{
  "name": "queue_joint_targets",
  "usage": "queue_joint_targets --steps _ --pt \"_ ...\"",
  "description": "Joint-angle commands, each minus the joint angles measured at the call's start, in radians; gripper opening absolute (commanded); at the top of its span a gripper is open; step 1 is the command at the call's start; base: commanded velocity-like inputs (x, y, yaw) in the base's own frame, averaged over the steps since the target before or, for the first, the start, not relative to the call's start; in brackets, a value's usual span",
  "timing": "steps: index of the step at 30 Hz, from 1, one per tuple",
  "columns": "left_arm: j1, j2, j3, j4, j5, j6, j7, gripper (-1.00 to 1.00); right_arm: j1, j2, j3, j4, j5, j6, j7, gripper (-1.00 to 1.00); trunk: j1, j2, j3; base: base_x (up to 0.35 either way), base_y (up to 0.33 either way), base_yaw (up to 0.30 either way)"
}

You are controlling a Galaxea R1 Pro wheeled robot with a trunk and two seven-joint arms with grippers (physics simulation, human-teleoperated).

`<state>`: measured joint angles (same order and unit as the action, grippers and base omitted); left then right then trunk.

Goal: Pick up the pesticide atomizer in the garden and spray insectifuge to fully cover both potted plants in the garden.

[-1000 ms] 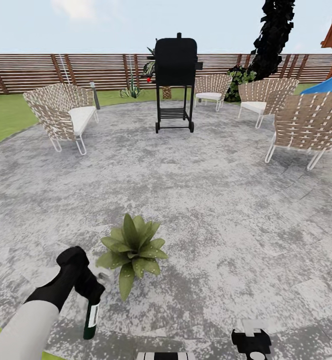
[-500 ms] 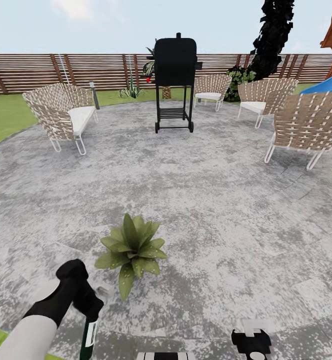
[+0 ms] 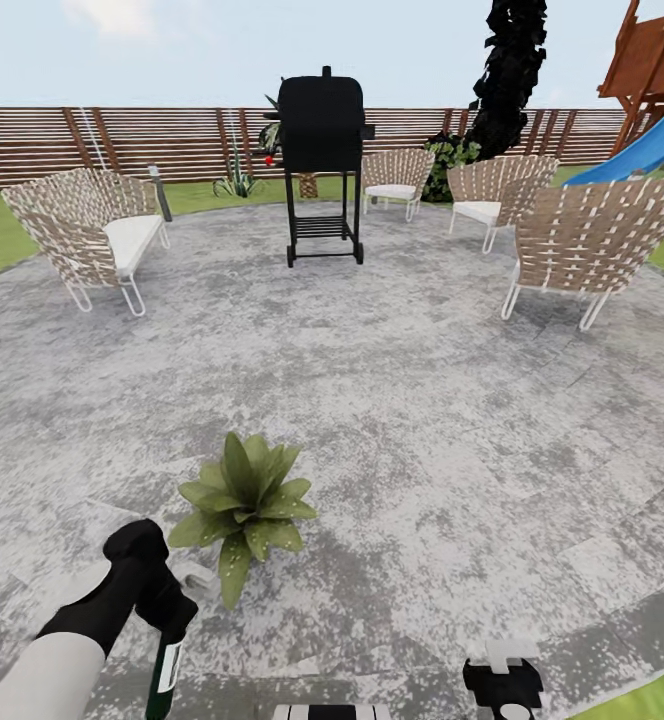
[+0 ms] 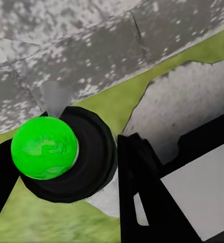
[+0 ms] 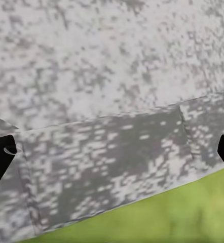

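1. Gripping the atomizer (image 3: 164,662), the left gripper (image 3: 162,610) is clamping around the bottle's upper part, hanging it upright just beside the potted plant (image 3: 240,503).
2. Lying open beyond the plant, the paved patio (image 3: 422,420) is reaching to the grill (image 3: 321,165) and chairs (image 3: 587,240).
3. The right gripper (image 5: 112,152) is spreading wide, holding nothing, over the patio's edge where grass (image 5: 157,217) is beginning.
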<state>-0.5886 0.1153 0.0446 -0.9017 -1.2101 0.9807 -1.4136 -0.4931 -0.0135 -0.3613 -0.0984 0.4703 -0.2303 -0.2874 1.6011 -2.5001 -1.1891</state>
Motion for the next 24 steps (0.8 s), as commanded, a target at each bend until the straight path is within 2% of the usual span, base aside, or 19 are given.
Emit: queue_joint_targets --steps 1,5,11,16,21,24 --pt "0.000 -0.003 0.005 -0.004 -0.009 0.010 0.002 -1.00 -0.001 0.000 -0.008 0.002 0.010 -0.004 -0.002 1.00 0.000 0.000 -0.001 0.000 0.000 -0.003" --pt "0.000 0.000 0.008 -0.016 -0.009 0.010 0.016 -1.00 -0.001 -0.003 -0.008 0.001 0.010 -0.004 -0.002 1.00 0.000 0.000 -0.001 -0.034 0.021 -0.001" --pt "0.000 -0.006 0.004 -0.030 -0.009 0.010 0.024 -1.00 0.000 -0.011 -0.008 0.001 0.010 -0.004 -0.002 1.00 0.000 0.000 -0.001 -0.228 0.198 0.000" --pt "0.000 0.000 0.006 -0.022 -0.009 0.010 0.031 -1.00 0.000 -0.011 -0.008 0.001 0.008 -0.004 -0.002 1.00 0.000 0.000 -0.001 -0.155 0.140 0.000" --pt "0.000 -0.009 0.006 -0.014 -0.007 0.012 0.035 -1.00 0.000 0.004 -0.010 0.000 0.003 -0.004 -0.001 1.00 0.000 0.000 -0.001 0.022 0.066 -0.011" --pt "0.001 -0.013 0.007 -0.006 -0.006 0.012 0.036 -1.00 0.000 0.021 -0.010 -0.002 0.002 -0.003 0.000 1.00 0.000 0.000 -0.001 0.015 0.029 -0.184"
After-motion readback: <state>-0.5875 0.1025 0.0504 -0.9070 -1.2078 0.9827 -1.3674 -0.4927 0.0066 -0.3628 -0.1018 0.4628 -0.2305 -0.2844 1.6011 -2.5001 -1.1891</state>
